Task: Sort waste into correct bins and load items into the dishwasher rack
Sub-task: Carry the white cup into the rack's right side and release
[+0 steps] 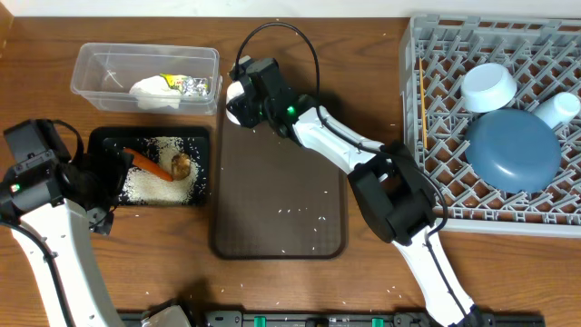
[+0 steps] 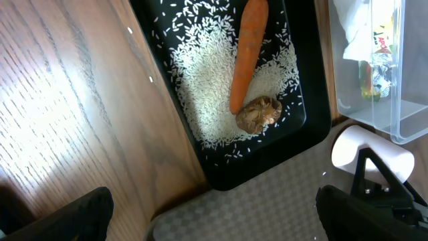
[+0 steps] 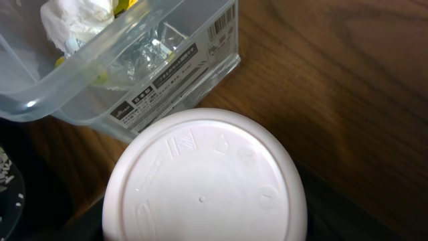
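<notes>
A white cup [image 1: 234, 100] [image 3: 204, 181] stands upside down at the serving tray's far left corner, next to the clear tub [image 1: 91, 64] [image 3: 200, 60]. My right gripper [image 1: 245, 94] is closed round it, its dark fingers [image 2: 381, 184] pressing both sides. The tub holds tissue [image 1: 154, 91] and a foil wrapper [image 1: 191, 84]. The black tray [image 1: 100, 141] holds a carrot [image 2: 247, 53], rice [image 2: 207, 87] and a brown lump [image 2: 259, 114]. My left gripper [image 2: 221, 224] hangs open and empty by that tray's left end. The rack [image 1: 427, 136] carries the dark blue bowl [image 1: 513, 150], white bowl [image 1: 488, 86], light blue cup [image 1: 558, 109] and chopsticks [image 1: 422, 104].
The dark brown serving tray [image 1: 281, 200] lies in the middle with scattered rice grains on it. My right arm stretches across it from the near right. The wooden table edge runs along the front.
</notes>
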Available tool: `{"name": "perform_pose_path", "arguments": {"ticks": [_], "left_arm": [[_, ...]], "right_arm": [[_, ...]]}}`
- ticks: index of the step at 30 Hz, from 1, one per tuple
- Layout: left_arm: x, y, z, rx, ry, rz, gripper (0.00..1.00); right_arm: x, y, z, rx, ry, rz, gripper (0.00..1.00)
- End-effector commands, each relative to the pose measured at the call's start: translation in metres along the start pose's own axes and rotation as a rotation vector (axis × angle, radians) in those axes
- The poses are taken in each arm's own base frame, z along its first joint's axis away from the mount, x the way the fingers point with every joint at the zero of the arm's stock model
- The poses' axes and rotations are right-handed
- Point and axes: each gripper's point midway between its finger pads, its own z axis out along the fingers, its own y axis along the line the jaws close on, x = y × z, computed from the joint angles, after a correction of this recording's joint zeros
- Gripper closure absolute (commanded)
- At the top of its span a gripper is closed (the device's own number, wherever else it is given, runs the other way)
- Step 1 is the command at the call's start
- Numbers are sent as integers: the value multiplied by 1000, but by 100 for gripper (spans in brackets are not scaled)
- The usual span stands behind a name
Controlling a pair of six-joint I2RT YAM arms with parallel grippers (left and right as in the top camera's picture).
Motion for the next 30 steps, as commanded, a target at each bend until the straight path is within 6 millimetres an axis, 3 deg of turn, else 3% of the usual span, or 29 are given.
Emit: {"name": "perform_pose_path", "arguments": {"ticks": [1, 6, 10, 13, 16, 19, 22, 27, 30], "left_arm": [[0, 2, -2, -5, -7, -13, 2], [0, 2, -2, -4, -6, -13, 2], [0, 2, -2, -4, -6, -13, 2], [0, 2, -2, -4, -6, -13, 2], [0, 2, -2, -5, -7, -13, 2], [0, 2, -2, -4, -6, -13, 2], [0, 2, -2, -4, -6, -13, 2], [0, 2, -2, -4, -6, -13, 2], [0, 2, -2, -4, -6, -13, 2]], "right_arm": [[-31, -15, -20, 17, -57, 58, 47], [-69, -49, -64, 65, -115, 92, 49], [-101, -96, -120, 142, -174, 138, 49], [-117, -148, -176, 272, -210, 191, 50], [-119, -206, -231, 434, -230, 250, 50], [-103, -268, -286, 615, -211, 293, 49], [-63, -334, -338, 786, -136, 359, 47], [10, -410, -405, 945, -27, 518, 46], [51, -444, -442, 1009, 9, 614, 47]]}}
